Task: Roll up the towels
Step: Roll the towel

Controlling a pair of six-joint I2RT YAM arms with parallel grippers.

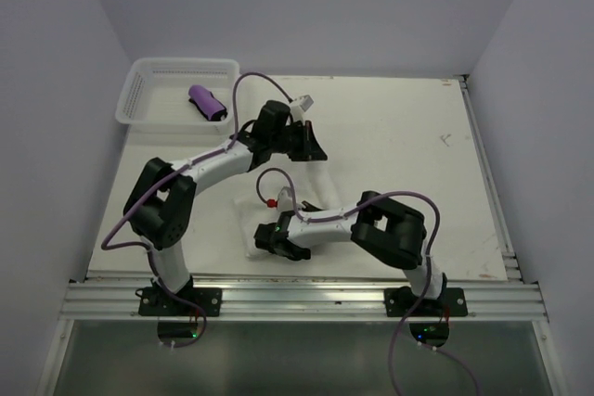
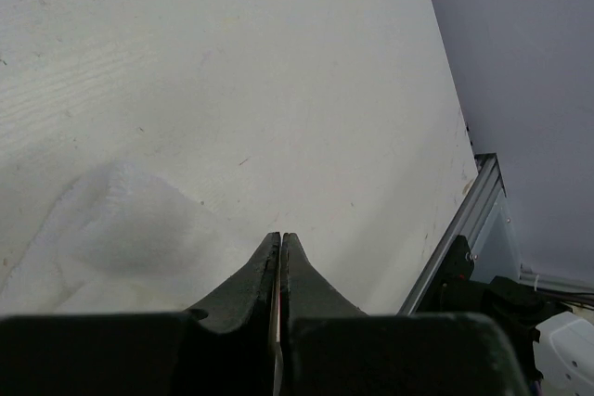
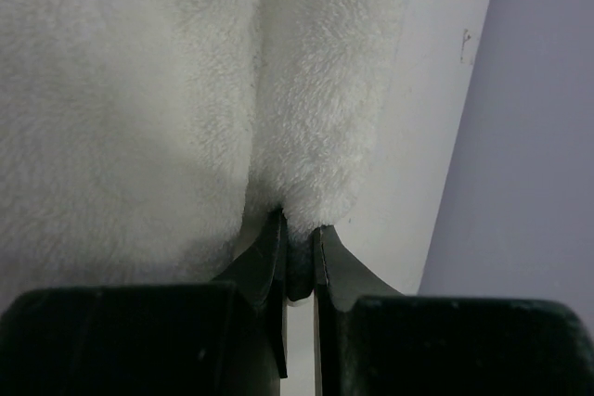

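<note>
The large fluffy white towel (image 1: 251, 218) lies bunched on the table between the arms. It fills much of the right wrist view (image 3: 139, 90). My right gripper (image 1: 281, 246) is low at the towel's right edge, its jaws shut on a raised fold of white towel (image 3: 320, 118). My left gripper (image 1: 313, 149) is shut and empty above the table beyond the towel. A corner of the towel (image 2: 121, 220) shows to its left. The small purple towel (image 1: 208, 103) lies rolled up in the basket.
The white mesh basket (image 1: 139, 90) stands at the far left corner of the table. An aluminium rail (image 1: 306, 296) runs along the near edge. Grey walls close in on the left, back and right.
</note>
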